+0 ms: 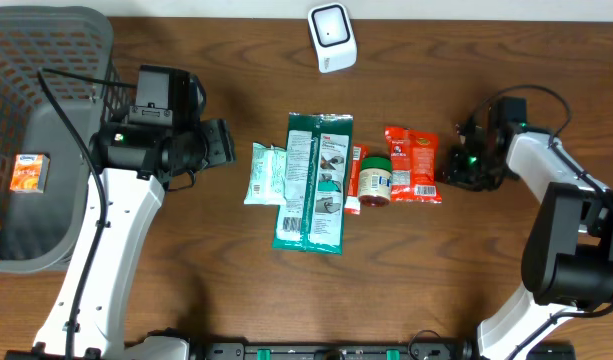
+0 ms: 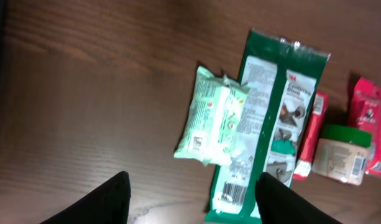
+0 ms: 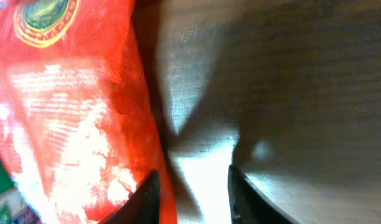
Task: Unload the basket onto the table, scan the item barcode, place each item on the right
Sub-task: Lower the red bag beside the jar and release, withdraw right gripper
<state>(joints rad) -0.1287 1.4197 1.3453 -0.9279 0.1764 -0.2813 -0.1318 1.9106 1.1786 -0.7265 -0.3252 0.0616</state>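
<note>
Red pouch (image 3: 66,106) lies just left of right gripper (image 3: 193,180), jaws parted, empty; I see left gripper (image 2: 191,186) released, farther off.

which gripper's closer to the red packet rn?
Right. The right gripper is at the red packet's edge; the left gripper is on the pile's far side, past the green package.
</note>
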